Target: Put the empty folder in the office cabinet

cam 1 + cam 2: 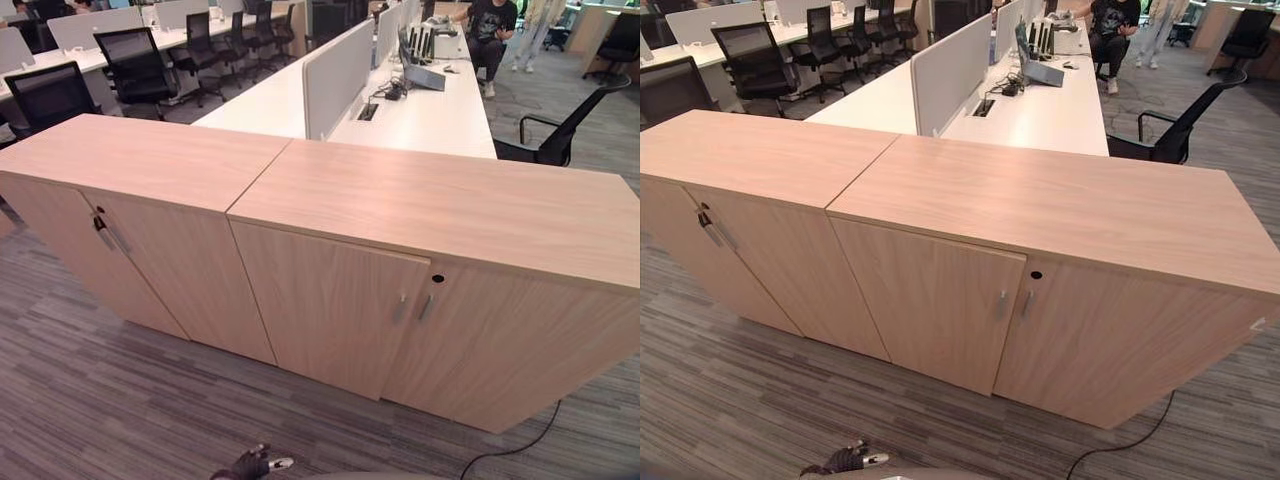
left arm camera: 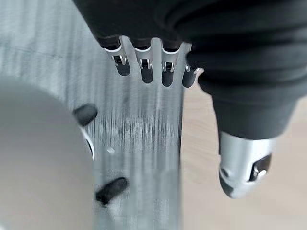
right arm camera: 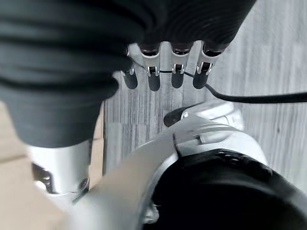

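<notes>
Two light wood office cabinets stand side by side before me, the right cabinet (image 1: 330,310) and the left cabinet (image 1: 150,260), all doors closed except the right cabinet's left door, which is slightly ajar. The right one has a pair of slim metal handles (image 1: 412,308) and a keyhole (image 1: 438,278) where its doors meet. My left hand (image 2: 146,72) hangs over the grey carpet beside the cabinet's wood, fingers straight, holding nothing. My right hand (image 3: 153,79) also hangs low over the carpet, open and holding nothing.
Behind the cabinets run long white desks (image 1: 420,115) with white dividers (image 1: 335,75) and black office chairs (image 1: 135,65). One black chair (image 1: 555,135) stands close behind the right cabinet. A person (image 1: 490,30) sits at the far end. Striped grey carpet (image 1: 120,400) lies in front.
</notes>
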{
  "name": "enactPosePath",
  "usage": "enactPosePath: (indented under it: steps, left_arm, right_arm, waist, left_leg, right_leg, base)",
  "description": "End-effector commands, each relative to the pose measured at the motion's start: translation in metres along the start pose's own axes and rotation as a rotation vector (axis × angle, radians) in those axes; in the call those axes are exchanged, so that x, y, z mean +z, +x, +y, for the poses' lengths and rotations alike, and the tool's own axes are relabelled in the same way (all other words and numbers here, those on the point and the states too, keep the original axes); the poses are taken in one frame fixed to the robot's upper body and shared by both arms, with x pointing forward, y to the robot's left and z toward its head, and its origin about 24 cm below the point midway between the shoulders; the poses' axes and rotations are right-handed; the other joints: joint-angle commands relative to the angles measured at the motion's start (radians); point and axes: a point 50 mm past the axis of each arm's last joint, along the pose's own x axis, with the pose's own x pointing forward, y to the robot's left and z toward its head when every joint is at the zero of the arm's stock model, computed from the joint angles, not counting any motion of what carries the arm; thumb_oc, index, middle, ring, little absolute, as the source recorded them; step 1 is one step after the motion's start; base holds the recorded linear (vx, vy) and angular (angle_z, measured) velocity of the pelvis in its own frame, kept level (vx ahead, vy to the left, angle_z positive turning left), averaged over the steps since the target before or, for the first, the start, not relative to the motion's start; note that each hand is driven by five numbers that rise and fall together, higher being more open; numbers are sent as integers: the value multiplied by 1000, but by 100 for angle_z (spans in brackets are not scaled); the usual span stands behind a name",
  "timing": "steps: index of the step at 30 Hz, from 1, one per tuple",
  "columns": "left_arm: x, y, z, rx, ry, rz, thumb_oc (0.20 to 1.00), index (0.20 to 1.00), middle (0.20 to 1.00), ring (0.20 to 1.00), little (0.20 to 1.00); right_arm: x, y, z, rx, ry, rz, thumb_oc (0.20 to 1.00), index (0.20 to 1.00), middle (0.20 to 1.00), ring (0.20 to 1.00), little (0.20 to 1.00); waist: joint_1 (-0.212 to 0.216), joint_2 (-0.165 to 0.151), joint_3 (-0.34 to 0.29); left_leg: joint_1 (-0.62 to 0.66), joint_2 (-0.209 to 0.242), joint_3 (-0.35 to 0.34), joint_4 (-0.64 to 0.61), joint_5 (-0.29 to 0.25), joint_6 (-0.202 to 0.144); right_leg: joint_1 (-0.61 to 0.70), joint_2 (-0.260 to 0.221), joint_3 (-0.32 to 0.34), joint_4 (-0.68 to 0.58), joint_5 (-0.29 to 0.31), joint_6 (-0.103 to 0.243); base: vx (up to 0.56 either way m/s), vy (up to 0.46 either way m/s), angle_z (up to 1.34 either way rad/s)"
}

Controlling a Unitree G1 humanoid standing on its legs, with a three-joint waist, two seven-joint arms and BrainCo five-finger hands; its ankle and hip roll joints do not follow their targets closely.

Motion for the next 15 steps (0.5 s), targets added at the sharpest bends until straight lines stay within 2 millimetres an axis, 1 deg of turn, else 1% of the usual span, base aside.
enactPosePath:
  steps: [1, 3, 7, 15]
  left_arm:
    - [21, 4, 16, 59, 29, -58, 1000, 1000, 1000, 1000, 1000]
    - [22, 5, 17, 65, 46, -59, 1000, 1000, 1000, 1000, 1000]
    - [21, 5, 17, 71, 59, -56, 1000, 1000, 1000, 1000, 1000]
    - [20, 5, 15, 68, 56, -49, 1000, 1000, 1000, 1000, 1000]
  right_arm:
    - [22, 2, 12, 21, -141, -35, 1000, 1000, 1000, 1000, 1000]
    - [25, 2, 12, 17, -168, -44, 1000, 1000, 1000, 1000, 1000]
    - [29, 2, 13, 16, -167, -66, 1000, 1000, 1000, 1000, 1000]
    - [31, 2, 16, 19, -174, -71, 1000, 1000, 1000, 1000, 1000]
  waist:
    - [-6, -3, 45]
    - [-5, -1, 43]
    - [-6, 1, 41]
    - [-8, 3, 43]
  left_leg:
    - [9, 1, -58, 9, -79, -19]
    - [11, 0, -58, 9, -81, -18]
    - [12, 1, -57, 9, -82, -18]
    - [13, 2, -56, 9, -84, -17]
  right_leg:
    - [25, 36, -87, 4, -33, 16]
    - [24, 37, -86, 4, -33, 16]
    - [24, 39, -83, 4, -34, 16]
    - [18, 41, -76, 4, -31, 15]
  base:
    - [0, 0, 0]
    - [0, 0, 0]
    - [0, 0, 0]
    - [0, 0, 0]
